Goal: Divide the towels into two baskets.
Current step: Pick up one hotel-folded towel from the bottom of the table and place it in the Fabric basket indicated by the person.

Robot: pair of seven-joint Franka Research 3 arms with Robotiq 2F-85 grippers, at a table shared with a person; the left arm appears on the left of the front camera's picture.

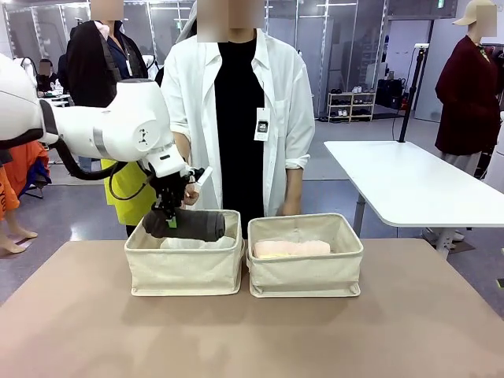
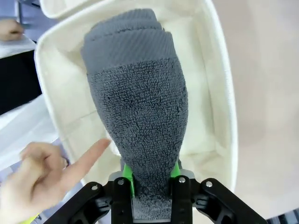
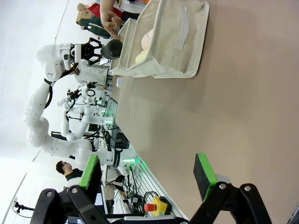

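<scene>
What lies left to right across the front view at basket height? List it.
Left pincer gripping the dark grey towel → left basket → right basket holding the pale pink towel.

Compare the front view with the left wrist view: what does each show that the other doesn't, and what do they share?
Front view alone: the right basket holding a pale pink towel, and a white towel in the left basket. Left wrist view alone: both green pads pinching the towel's end, and the person's pointing finger. Both: the left gripper holding the dark grey towel over that basket.
</scene>
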